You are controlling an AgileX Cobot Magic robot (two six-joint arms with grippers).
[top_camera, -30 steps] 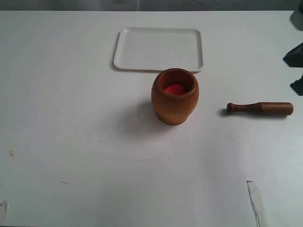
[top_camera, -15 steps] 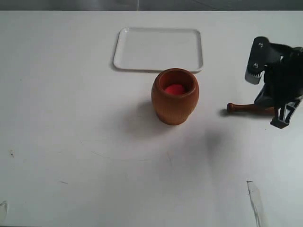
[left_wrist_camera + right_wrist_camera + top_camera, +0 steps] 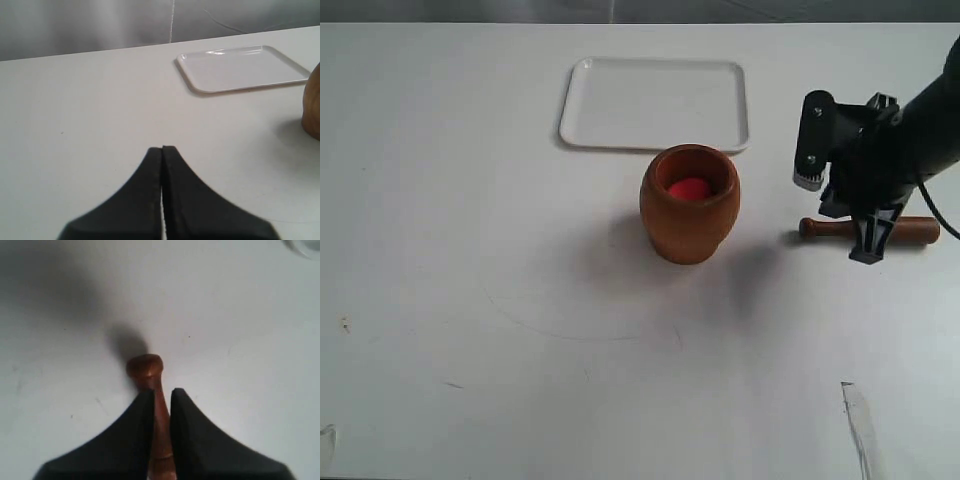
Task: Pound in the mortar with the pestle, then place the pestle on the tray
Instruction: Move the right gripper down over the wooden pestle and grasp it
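Observation:
The reddish-brown mortar (image 3: 688, 225) stands mid-table with a red lump (image 3: 689, 188) inside it. Its edge also shows in the left wrist view (image 3: 313, 105). The dark-brown pestle (image 3: 918, 231) lies flat on the table to the mortar's right, knob end toward the mortar. My right gripper (image 3: 865, 242) reaches down over it, its fingers still above the thin shaft. In the right wrist view the gripper (image 3: 161, 392) is slightly open above the pestle (image 3: 145, 367) just behind the knob. The white tray (image 3: 655, 100) lies behind the mortar. My left gripper (image 3: 162, 148) is shut on nothing, out of the exterior view.
The tray (image 3: 240, 67) holds nothing. Scuff marks and a small tear (image 3: 855, 415) mark the white tabletop at the front right. A grey wall (image 3: 100, 25) rises beyond the table's far edge.
My right arm has come in from the right edge and moved left over the pestle, its fingers now above the shaft. The pestle, mortar and tray have not moved.

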